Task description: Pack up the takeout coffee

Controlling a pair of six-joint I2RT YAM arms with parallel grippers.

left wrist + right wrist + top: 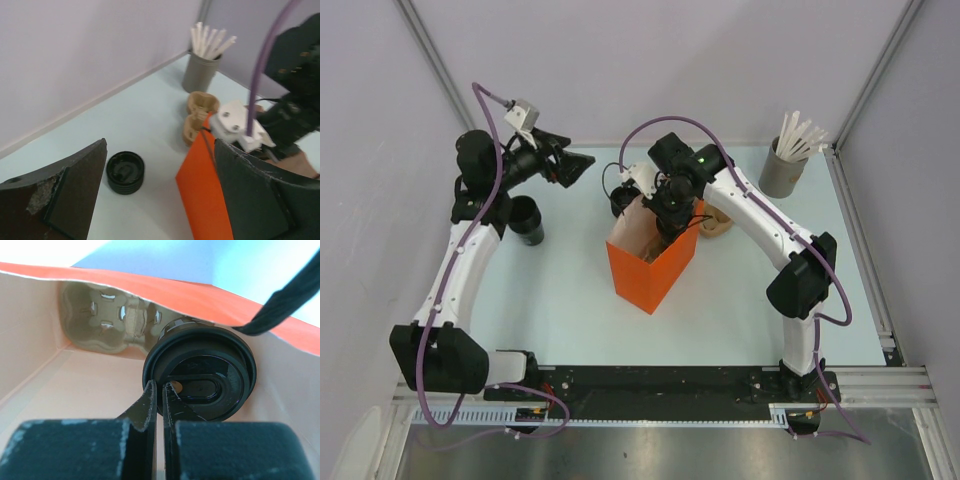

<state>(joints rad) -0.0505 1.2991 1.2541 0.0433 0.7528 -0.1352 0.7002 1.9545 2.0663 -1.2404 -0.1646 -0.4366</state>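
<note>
Takeout coffee (200, 375) is inside the orange bag (655, 275), its round black lid facing the right wrist camera, so the cup looks upright or close to it. The right jaws are closed over the lid's near rim. The fingertips are shut against each other in front of the lid, so they are not pinching it. Just behind the cup, a pulp cup carrier (112, 322) lies against the bag's far end. The lid hides the cup's base, so I cannot tell whether it sits in a pocket or on the bag floor.

The step in hand seems to be settling the cup in the bag. A lid is a weak place to push, so any press should be slow and straight, with no twisting that could pop the lid. Any pressing should stop once the base is firmly supported. Then the arm should rise straight out, clear of the bag wall beside the lid and of the black cord (285, 300) across the corner, which could be a handle or a cable.

Outside the bag, the left jaws hang wide apart and empty above the tabletop (570, 310), with a black lidless cup (125, 172) below them. They could steady the bag's edge if it shifts. A second pulp carrier (200, 107) lies beyond the bag, and a grey tub of white sticks (782, 172) stands in the far corner.
</note>
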